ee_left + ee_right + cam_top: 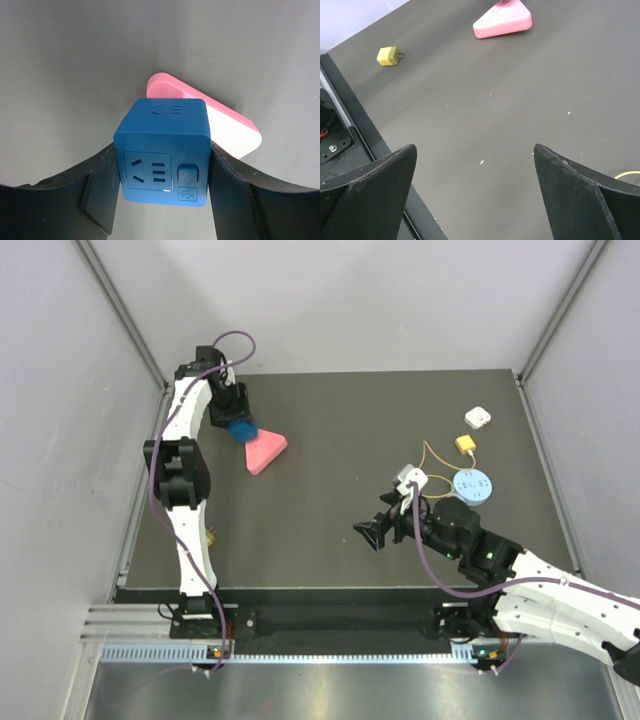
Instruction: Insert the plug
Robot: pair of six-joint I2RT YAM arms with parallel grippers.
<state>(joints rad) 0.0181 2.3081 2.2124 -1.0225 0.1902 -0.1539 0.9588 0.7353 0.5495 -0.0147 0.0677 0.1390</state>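
Nearest us, our right jaws gape wide and empty; our left jaws clamp a blue socket cube [161, 152] far left. Ungrasped, the plug [465, 444] lies far right on the worktop [330, 440]. We judge fetching it comes next, with a reach far-right.

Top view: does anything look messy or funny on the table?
A small yellow block lies alone near the table's near edge, far from the plug and its looping wire on the right side. Otherwise nothing odd: the left gripper clamps a blue socket cube, the right gripper is open and empty.
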